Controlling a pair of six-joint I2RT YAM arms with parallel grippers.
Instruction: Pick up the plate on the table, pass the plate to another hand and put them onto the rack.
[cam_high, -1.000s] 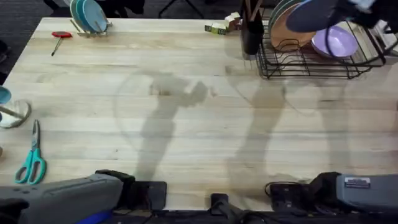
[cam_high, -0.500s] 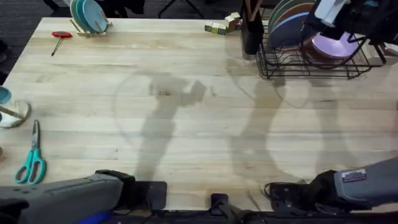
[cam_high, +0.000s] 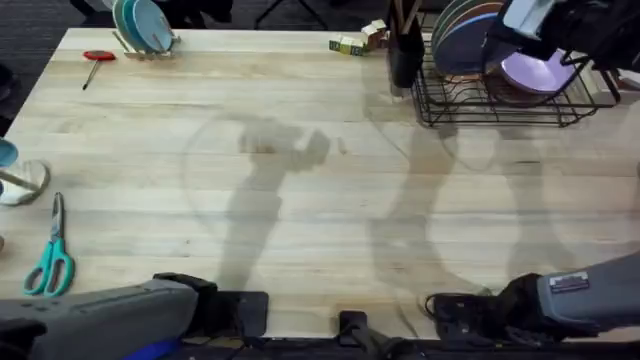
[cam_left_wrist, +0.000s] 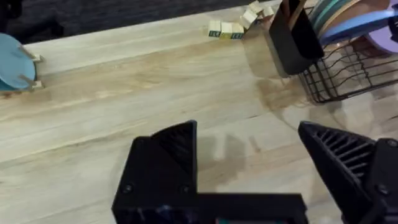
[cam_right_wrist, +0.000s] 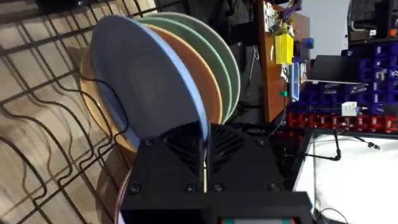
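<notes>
The right gripper (cam_right_wrist: 205, 146) pinches the plate (cam_right_wrist: 146, 78), seemingly seated in the rack (cam_high: 500, 105); pale table (cam_high: 300, 200).

In the overhead view the right gripper (cam_high: 528, 22) covers part of the plate (cam_high: 462, 47) where it stands in the rack (cam_high: 500, 108). Behind it, the orange plate (cam_right_wrist: 196, 87) and green plates (cam_right_wrist: 219, 53) show as slivers. The rack's right end is partly covered by the right gripper. Both arm bases at the table's (cam_high: 300, 200) near edge are cropped.
</notes>
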